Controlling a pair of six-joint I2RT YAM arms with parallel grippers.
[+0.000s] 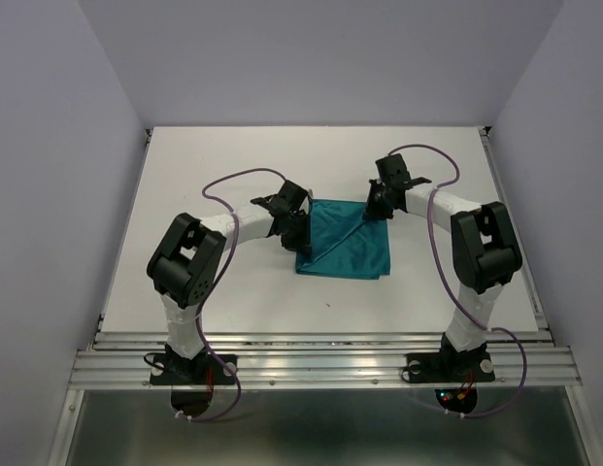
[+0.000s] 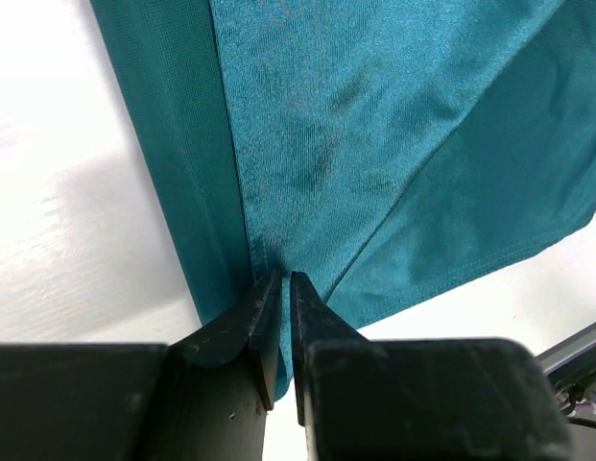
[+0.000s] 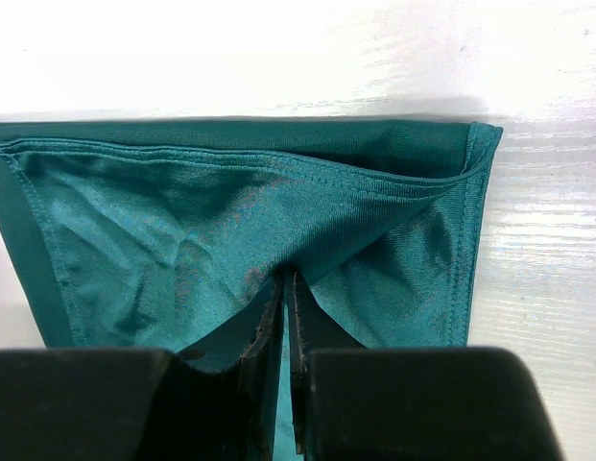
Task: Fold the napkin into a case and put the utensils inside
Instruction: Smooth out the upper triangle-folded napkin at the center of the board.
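The teal napkin (image 1: 345,243) lies folded on the white table, with a diagonal fold line across it. My left gripper (image 1: 299,233) is at its left edge, slightly open at the cloth; in the left wrist view the fingertips (image 2: 283,280) are at the napkin (image 2: 374,144) near a stitched hem. At the napkin's far right corner my right gripper (image 1: 374,209) is shut on a layer of cloth. The right wrist view shows that gripper (image 3: 288,279) pinching the napkin (image 3: 230,211) where the top layer lifts off the one under it. The utensils are out of view.
The white table (image 1: 233,175) is bordered by metal rails at the near edge (image 1: 320,354) and along both sides. Purple cables loop from both arms above the surface. Pale walls enclose the table on three sides.
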